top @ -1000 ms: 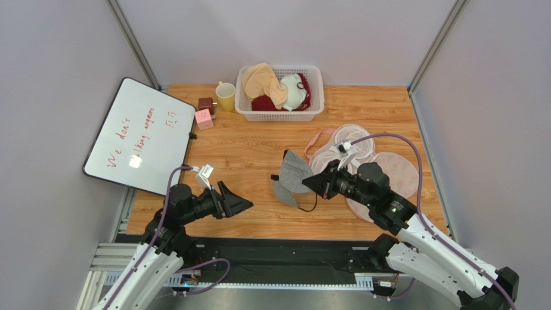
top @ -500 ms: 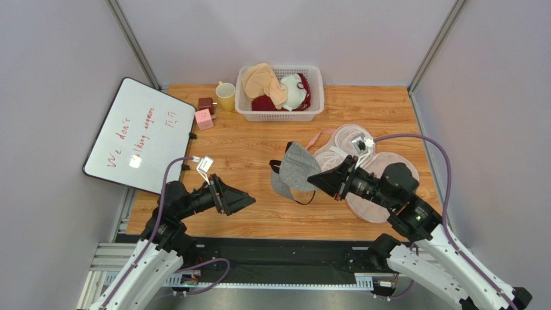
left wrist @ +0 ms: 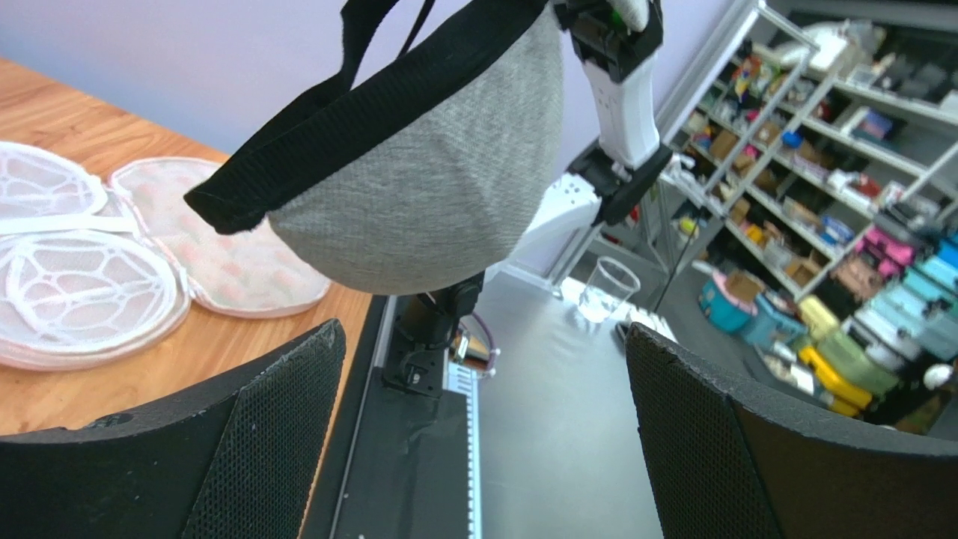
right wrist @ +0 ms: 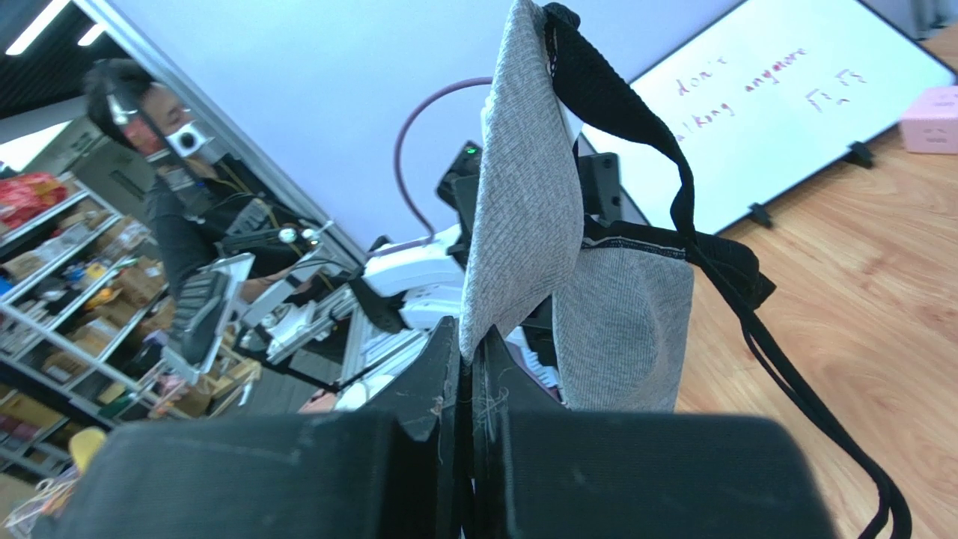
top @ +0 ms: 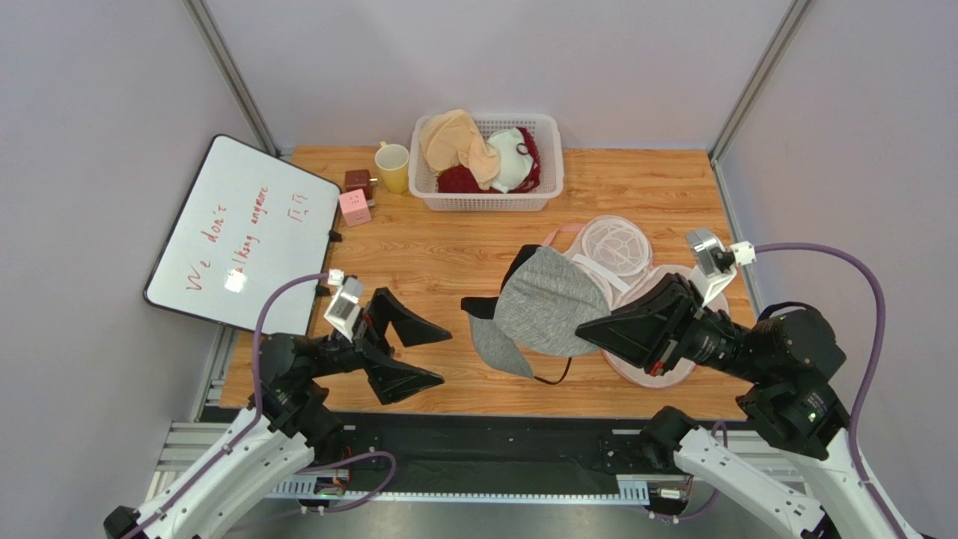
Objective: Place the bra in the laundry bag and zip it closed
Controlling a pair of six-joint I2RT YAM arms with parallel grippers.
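My right gripper (top: 587, 330) is shut on the edge of one cup of the grey bra (top: 542, 305) and holds it lifted above the table, black straps dangling. In the right wrist view the bra (right wrist: 520, 191) rises from between the closed fingers (right wrist: 433, 382). The laundry bag (top: 613, 249) lies open on the wood behind and right of the bra, white mesh up; the left wrist view shows the bag (left wrist: 101, 264) too, below the hanging bra (left wrist: 433, 191). My left gripper (top: 422, 357) is open and empty, raised left of the bra.
A white slatted basket (top: 486, 197) with beige and white-red bras stands at the back. A yellow cup (top: 392, 167), a pink box (top: 354, 207) and a brown cube (top: 359, 181) sit left of it. A whiteboard (top: 242, 236) leans at the left.
My right gripper has lifted the bra higher and drawn it rightward, toward the bag. My left gripper has risen and turned, its fingers still wide open.
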